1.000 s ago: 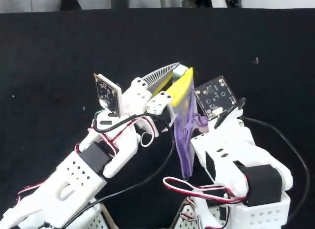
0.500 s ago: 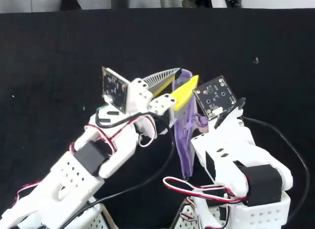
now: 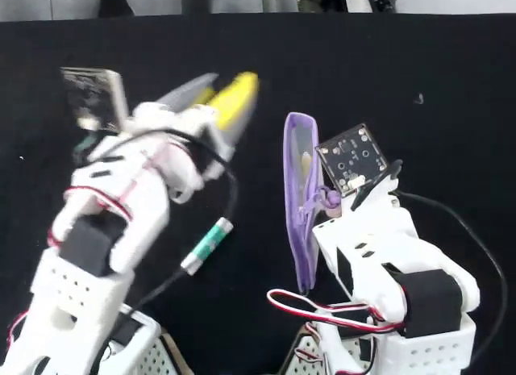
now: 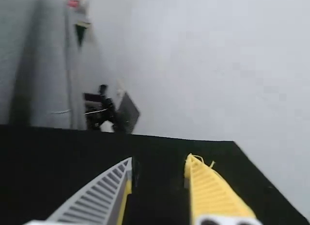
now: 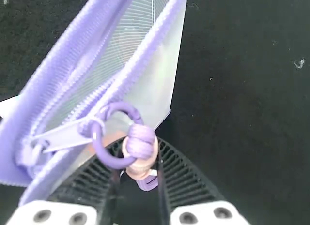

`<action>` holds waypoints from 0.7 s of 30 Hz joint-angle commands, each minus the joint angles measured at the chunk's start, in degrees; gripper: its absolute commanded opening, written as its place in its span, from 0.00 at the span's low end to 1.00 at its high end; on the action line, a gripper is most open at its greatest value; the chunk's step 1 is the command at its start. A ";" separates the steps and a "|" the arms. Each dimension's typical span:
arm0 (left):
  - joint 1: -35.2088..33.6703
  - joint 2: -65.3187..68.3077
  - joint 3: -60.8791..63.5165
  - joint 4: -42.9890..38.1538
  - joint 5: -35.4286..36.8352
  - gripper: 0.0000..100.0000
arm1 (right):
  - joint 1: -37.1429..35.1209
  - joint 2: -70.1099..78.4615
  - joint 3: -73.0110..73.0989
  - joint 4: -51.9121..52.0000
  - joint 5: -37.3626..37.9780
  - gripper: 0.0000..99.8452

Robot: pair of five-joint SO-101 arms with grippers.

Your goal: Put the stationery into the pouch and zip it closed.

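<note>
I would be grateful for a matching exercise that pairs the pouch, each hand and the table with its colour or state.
Things:
1. pouch
2. left hand
3. right hand
4. table

States:
A. black
B. open, holding nothing
C. purple, standing upright
D. shut on the pouch

Pairs: 1-C, 2-B, 3-D, 4-A

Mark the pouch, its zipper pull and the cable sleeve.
Purple mesh zip pouch [image 3: 300, 246], high view, side wall.
Purple cord zipper pull [image 5: 138, 136], right wrist view, knot.
Green-and-white cable sleeve [image 3: 206, 246], high view, barrel.
</note>
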 commanded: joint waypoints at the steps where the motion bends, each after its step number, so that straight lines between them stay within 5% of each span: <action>1: -8.40 2.90 -5.41 10.46 -3.25 0.18 | 0.70 -0.22 -0.22 0.09 0.44 0.01; 6: -8.66 8.09 -3.91 21.27 -12.57 0.18 | 0.70 -0.22 -0.22 0.09 0.44 0.01; 11: -4.97 11.34 6.29 23.38 -23.38 0.18 | 0.70 -0.22 -0.22 0.09 0.44 0.01; 21: 0.48 21.27 28.35 7.30 -31.12 0.18 | 0.70 -0.22 -0.22 0.09 0.44 0.01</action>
